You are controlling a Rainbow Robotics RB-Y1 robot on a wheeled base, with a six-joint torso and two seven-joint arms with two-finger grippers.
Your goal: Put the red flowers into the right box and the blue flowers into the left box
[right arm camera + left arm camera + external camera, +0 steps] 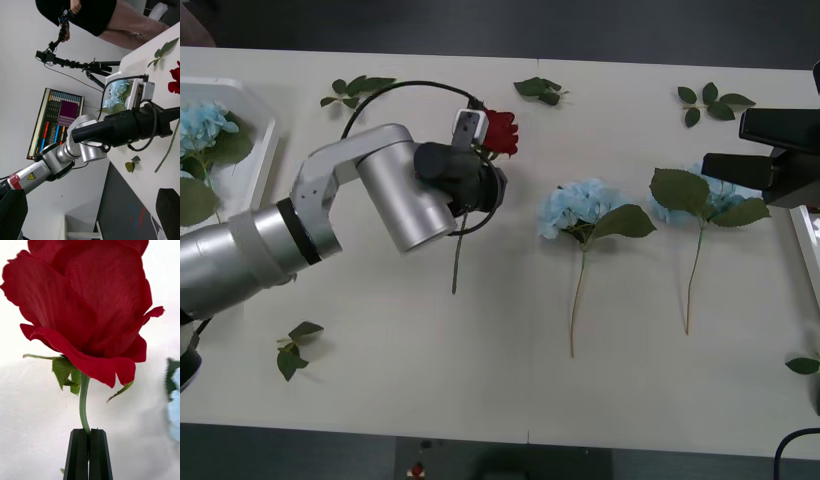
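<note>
My left gripper (89,435) is clamped on the stem of a red rose (500,131), black fingers (78,453) pressed together just under the bloom; the rose sits mid-table, stem trailing past the wrist toward me. The left box (268,150) is at the far left edge, holding two blue flowers (202,125) with their green leaves. Only a sliver of the right box (807,250) shows at the right edge, contents hidden. Two more blue flowers (578,205) and (715,195) lie on the table right of centre, stems pointing toward me, well apart from both boxes. My right gripper (765,165) hovers at the right edge over the second one; its fingers are open. Loose leaf sprigs (298,345) are scattered around.
</note>
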